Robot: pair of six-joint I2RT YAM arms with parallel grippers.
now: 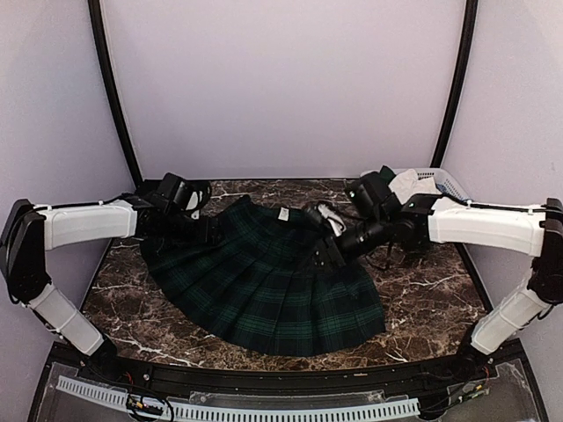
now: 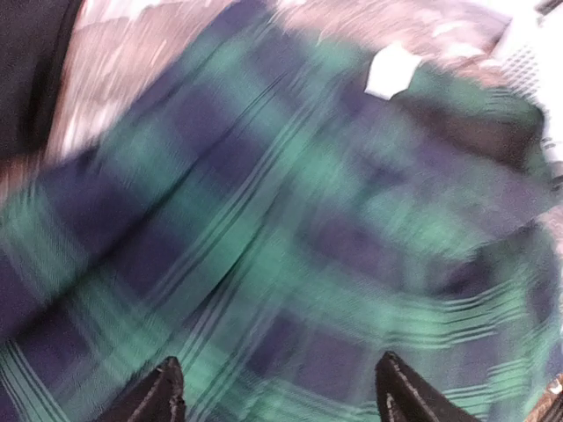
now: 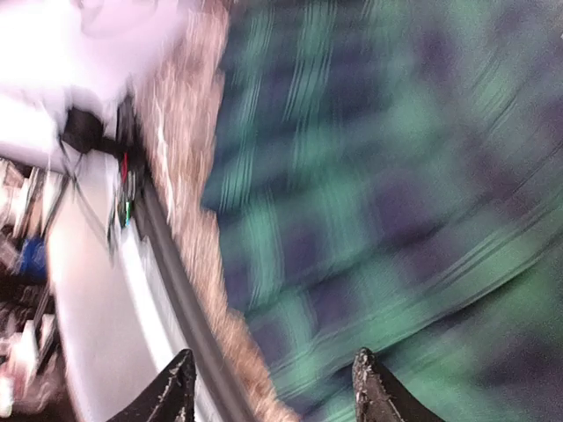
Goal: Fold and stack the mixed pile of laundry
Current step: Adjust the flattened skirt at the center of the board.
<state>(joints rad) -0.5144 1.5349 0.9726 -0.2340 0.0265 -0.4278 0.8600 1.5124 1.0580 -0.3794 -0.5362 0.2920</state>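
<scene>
The green-and-navy tartan pleated skirt (image 1: pixel 264 286) lies spread flat on the marble table, with a white label (image 1: pixel 283 214) at its far waist edge. My left gripper (image 1: pixel 214 232) is at the skirt's far left edge. In the left wrist view it is open (image 2: pixel 281 393) and empty, with the blurred tartan (image 2: pixel 290 229) and the label (image 2: pixel 391 70) below it. My right gripper (image 1: pixel 319 256) is over the skirt's far right part. In the right wrist view it is open (image 3: pixel 273 389) and empty above the tartan (image 3: pixel 396 176). The black cloth is partly visible at the back left, and the bluish item is not visible.
A white slatted basket (image 1: pixel 444 183) stands at the back right behind my right arm, with pale cloth in it. The marble table (image 1: pixel 431 290) shows bare beside the skirt. The right wrist view shows the table's edge strip (image 3: pixel 176 264).
</scene>
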